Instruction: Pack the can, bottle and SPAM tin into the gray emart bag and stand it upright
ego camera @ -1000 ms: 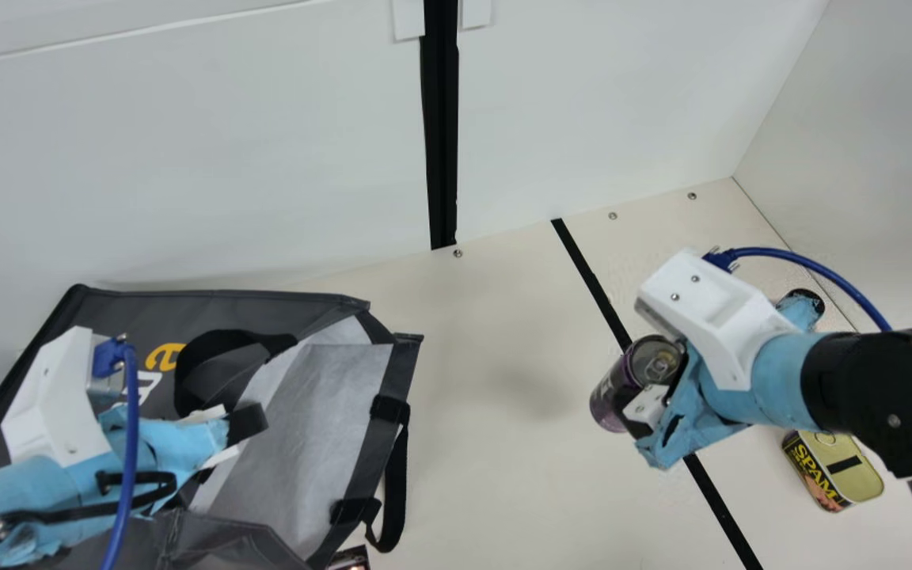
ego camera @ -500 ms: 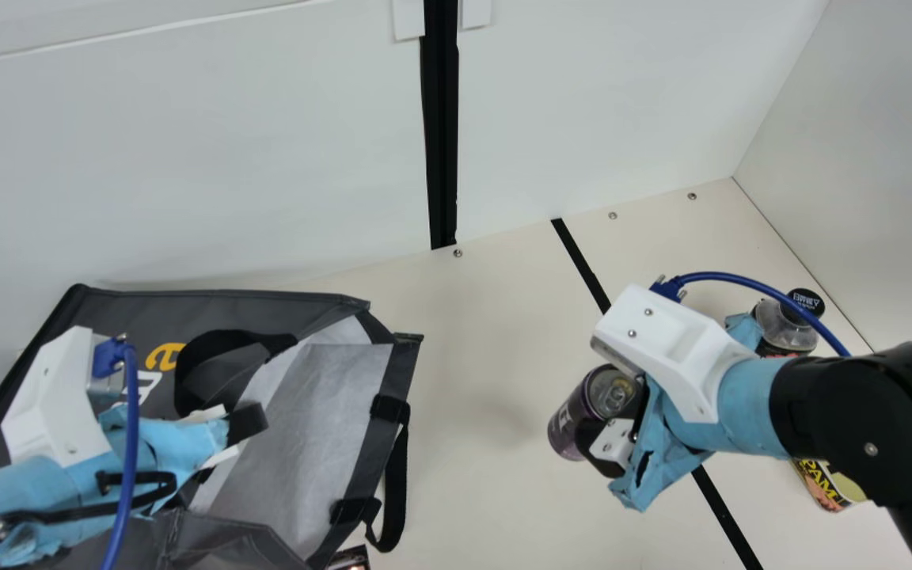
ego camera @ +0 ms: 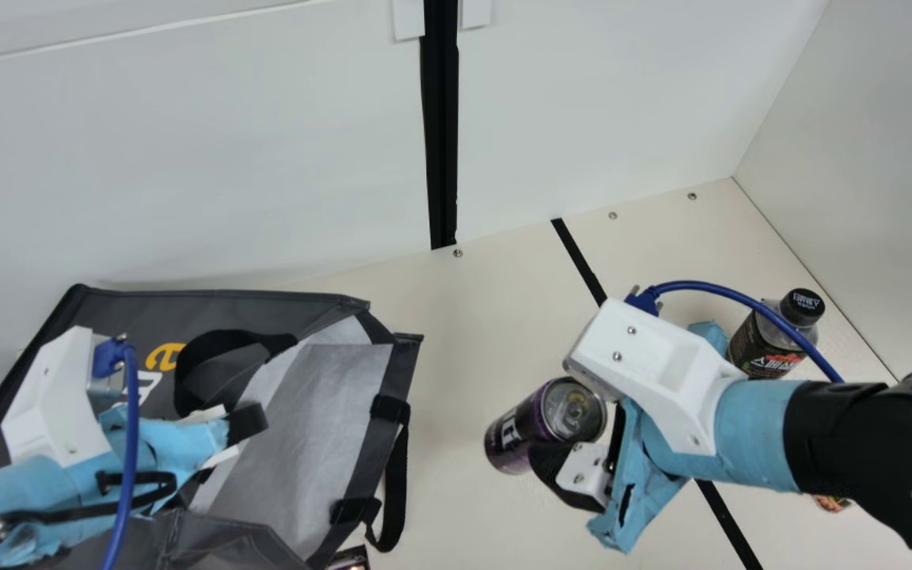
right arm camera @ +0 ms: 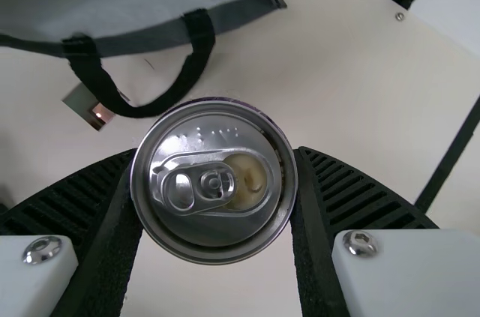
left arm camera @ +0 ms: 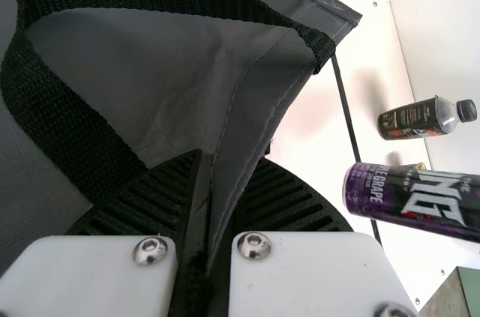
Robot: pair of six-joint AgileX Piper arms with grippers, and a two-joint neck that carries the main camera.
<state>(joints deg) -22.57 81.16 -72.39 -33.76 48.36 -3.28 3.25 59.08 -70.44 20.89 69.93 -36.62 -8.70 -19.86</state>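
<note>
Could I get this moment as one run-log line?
right end effector: holding can | left end effector: pinching bag edge | bottle, SPAM tin: outside bag

Cream counter (ego camera: 464, 332), black stripe (ego camera: 727, 518). On it: gray emart bag (ego camera: 226, 305) left, small dark item (ego camera: 351, 559) near it; bottle (ego camera: 765, 348), SPAM tin (ego camera: 832, 503) right.

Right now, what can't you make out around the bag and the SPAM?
- SPAM tin: main view, mostly behind the right arm.
- Depths of the gray bag: main view, behind its upper panel and the left gripper.
- Small dark item, identity unclear: main view, cut off by the bottom edge.
</note>
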